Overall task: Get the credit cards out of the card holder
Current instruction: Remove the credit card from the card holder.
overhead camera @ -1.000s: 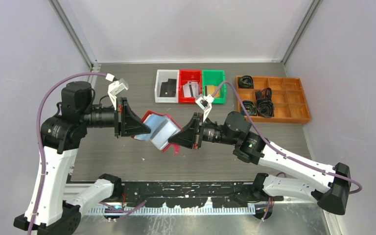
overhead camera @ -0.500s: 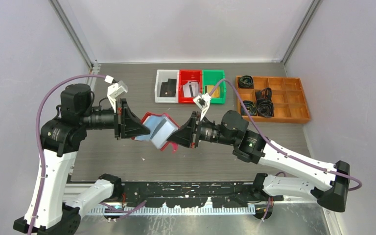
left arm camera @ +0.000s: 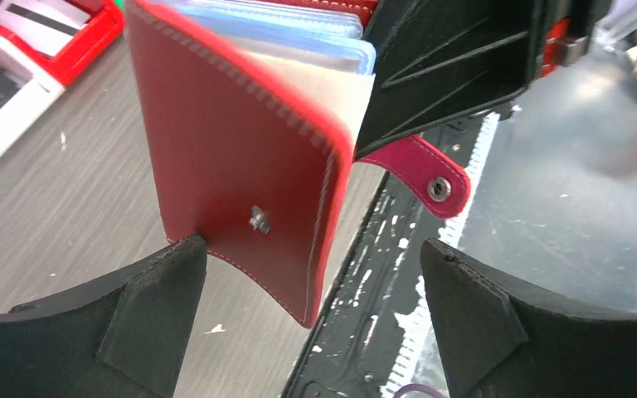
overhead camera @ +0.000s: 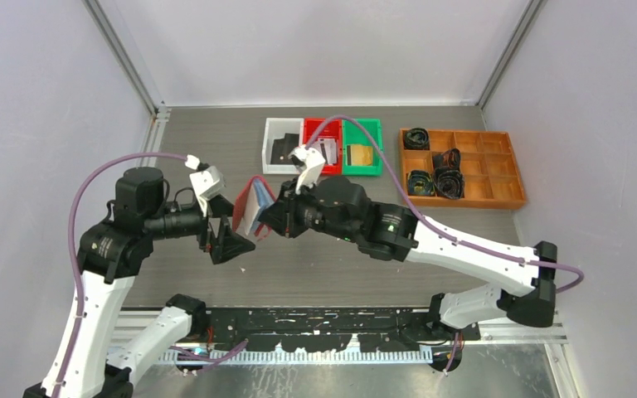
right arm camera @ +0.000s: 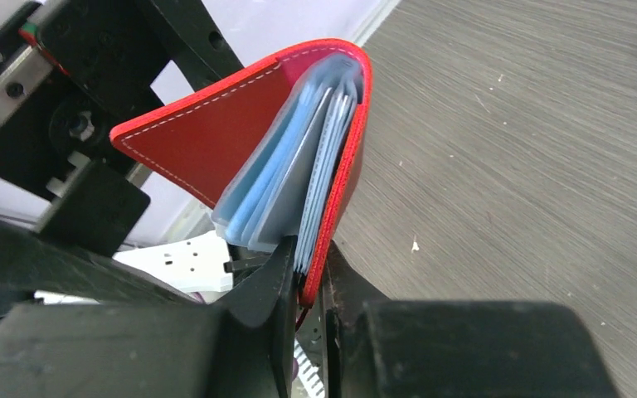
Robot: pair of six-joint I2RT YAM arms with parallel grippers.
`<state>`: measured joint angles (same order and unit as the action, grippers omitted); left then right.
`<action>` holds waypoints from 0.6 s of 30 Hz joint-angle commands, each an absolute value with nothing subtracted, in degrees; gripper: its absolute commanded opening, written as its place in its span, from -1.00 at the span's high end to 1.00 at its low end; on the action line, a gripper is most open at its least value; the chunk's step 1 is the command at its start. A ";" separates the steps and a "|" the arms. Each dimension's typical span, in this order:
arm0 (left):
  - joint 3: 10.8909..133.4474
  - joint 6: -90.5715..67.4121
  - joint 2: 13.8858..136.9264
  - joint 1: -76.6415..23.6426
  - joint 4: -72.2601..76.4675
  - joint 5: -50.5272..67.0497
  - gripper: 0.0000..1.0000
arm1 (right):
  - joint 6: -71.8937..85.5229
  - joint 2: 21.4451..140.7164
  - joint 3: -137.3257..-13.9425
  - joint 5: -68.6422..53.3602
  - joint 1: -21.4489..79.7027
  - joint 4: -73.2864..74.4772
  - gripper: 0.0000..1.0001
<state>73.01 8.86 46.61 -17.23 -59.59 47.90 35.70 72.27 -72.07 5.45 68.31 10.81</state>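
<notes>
Card holder (overhead camera: 251, 207) hangs up in the air, on my side of the red bin (left arm camera: 91, 46) and a bit to its left. It does not touch the counter (overhead camera: 431, 240). It is red and half open, like a little book stood on its end. Pale blue pocket pages (right arm camera: 269, 186) fan out inside it. I cannot tell if any cards sit in those pages.

My right pincer (right arm camera: 305, 267) has it. The two fingers are almost together and pinch the edge of one red cover.

My left pincer (left arm camera: 311, 274) is spread wide apart and holds nothing. It sits low under the other cover. One finger (left arm camera: 145, 315) is just beside that cover's bottom corner, and the other finger is off to the side. A small metal stud (left arm camera: 257, 218) shows on this cover. A pink strap (left arm camera: 419, 170) with a round snap pokes out next to it.

A pale credit card (left arm camera: 37, 16) with a dark stripe lies in the red bin. A white bin (overhead camera: 272, 133) touches the red bin on its left and has a dark flat thing (overhead camera: 282, 149) in it. A green bin (overhead camera: 376, 124) touches the red bin on its right. A wooden tray (overhead camera: 464, 131) with black coils (overhead camera: 444, 178) sits farther right of the red bin, apart from the bins.
</notes>
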 commanded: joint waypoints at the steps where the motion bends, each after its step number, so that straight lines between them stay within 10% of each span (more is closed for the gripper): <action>1: 69.57 14.62 43.83 -19.22 -52.47 41.93 -0.99 | 32.60 76.65 -85.07 12.05 72.21 20.59 0.99; 18: 68.45 15.94 39.68 -23.29 -47.36 26.63 -0.83 | 32.06 79.80 -89.76 6.15 74.00 24.07 0.99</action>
